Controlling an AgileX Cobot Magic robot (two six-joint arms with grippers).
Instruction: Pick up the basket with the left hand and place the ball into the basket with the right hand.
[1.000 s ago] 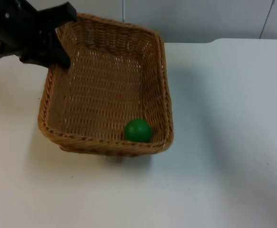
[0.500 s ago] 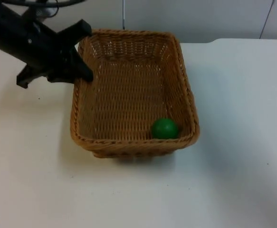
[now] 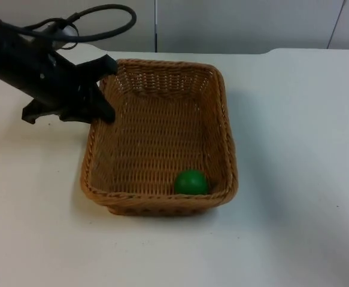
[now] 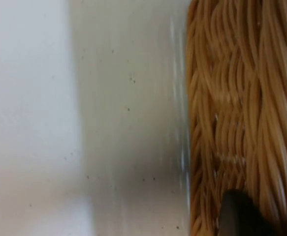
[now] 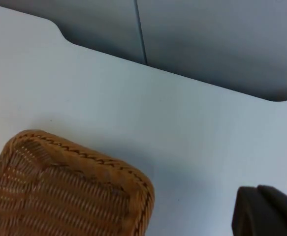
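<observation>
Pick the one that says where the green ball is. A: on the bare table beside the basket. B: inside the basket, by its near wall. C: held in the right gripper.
B: the green ball lies inside the basket, against its near wall.

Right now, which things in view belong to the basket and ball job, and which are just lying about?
Job:
- wicker basket, gripped at its rim by the left tool
- green ball, lying inside the basket at a near corner
- right tool, waiting off above the table

Lying about:
- nothing loose; just the white table and grey partition wall
</observation>
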